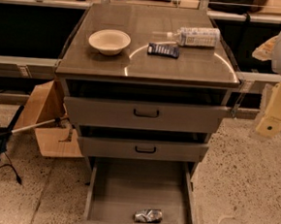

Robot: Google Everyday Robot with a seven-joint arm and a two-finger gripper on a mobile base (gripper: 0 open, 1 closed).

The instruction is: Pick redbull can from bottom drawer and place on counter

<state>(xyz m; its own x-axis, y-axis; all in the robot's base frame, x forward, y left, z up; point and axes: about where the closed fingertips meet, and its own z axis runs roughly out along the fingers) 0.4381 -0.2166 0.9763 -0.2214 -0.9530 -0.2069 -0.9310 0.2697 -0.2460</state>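
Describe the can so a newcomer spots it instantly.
Left of the claw stands a grey cabinet with its bottom drawer open. The can lies near the drawer's front wall. Unlike the bottle and packet on the counter, it is crumpled and silvery.

The redbull can (pixel 148 215) lies on its side near the front of the open bottom drawer (pixel 124 190). On the table (pixel 193 64) sit a white bowl (pixel 109 41), a clear bottle (pixel 195 36) lying down and a dark blue packet (pixel 163 49). The gripper (pixel 276 112) hangs at the view's right edge, well apart from the can.
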